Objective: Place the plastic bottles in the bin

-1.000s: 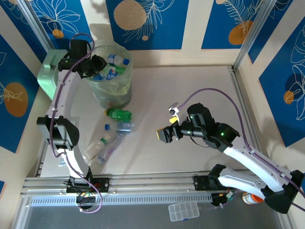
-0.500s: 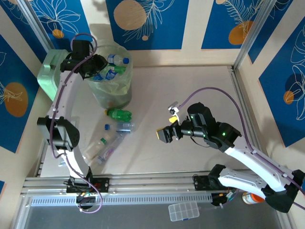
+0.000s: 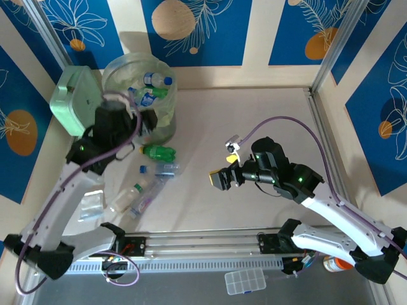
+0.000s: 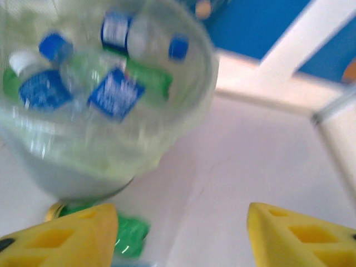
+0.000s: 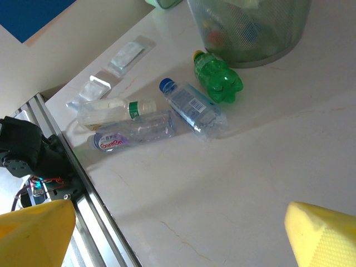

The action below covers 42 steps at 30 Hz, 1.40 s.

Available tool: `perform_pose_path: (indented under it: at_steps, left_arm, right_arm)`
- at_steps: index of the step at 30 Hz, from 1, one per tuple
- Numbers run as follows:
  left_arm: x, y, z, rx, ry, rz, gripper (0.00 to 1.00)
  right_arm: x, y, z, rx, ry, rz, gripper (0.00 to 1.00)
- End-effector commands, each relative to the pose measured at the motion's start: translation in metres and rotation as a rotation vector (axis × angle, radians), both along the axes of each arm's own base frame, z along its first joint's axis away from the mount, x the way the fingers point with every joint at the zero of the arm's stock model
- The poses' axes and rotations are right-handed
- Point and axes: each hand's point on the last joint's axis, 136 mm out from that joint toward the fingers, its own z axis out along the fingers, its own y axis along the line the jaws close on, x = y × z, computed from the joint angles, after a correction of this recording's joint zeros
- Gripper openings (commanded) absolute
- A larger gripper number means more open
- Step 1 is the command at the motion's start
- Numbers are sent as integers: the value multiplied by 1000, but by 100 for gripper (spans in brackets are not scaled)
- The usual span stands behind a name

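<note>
One bin [image 3: 163,118] at the far left of the counter [image 3: 254,127] holds many bottles; four plastic bottles [image 3: 158,169] lie near its base. Your left end effector [image 4: 181,233] and right end effector [image 3: 218,180] hang spread, empty; set the left squarely across the green bottle [image 3: 159,151].

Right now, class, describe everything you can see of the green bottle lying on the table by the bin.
The green bottle is small, of see-through green plastic, with a bumpy body and a yellow cap; no label shows. It lies on its side on the pale table, just in front of the bin, cap end toward the bin's base. A clear blue-capped bottle lies close beside it.
</note>
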Motion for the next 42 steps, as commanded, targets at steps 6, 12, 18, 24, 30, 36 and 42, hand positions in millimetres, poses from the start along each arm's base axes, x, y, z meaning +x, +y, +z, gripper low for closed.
perform_pose_path:
  at_steps: [6, 12, 18, 24, 30, 36, 42]
  left_arm:
    - [-69, 14, -142, 101, 363, -74, 75]
    - [-105, 32, -208, 138, 584, 9, 82]
    - [-119, 51, -246, 145, 631, 144, 88]
    - [-120, 40, -274, 152, 671, 111, 89]
    - [-126, 29, -276, 178, 666, 61, 87]
    - [-132, 23, -276, 257, 686, 10, 85]
    - [-138, 11, -283, 251, 716, -47, 83]
  right_arm:
    - [0, -2, 6, 13, -29, -6, 97]
    - [0, 7, 6, 26, -3, 18, 97]
    - [-3, 9, -4, 48, 34, 10, 97]
    - [-7, 9, -11, 66, 61, 13, 97]
    - [-9, 2, -17, 51, 73, 5, 98]
    - [-8, 0, -19, 63, 81, 1, 98]
    - [-9, -3, -21, 64, 89, -2, 98]
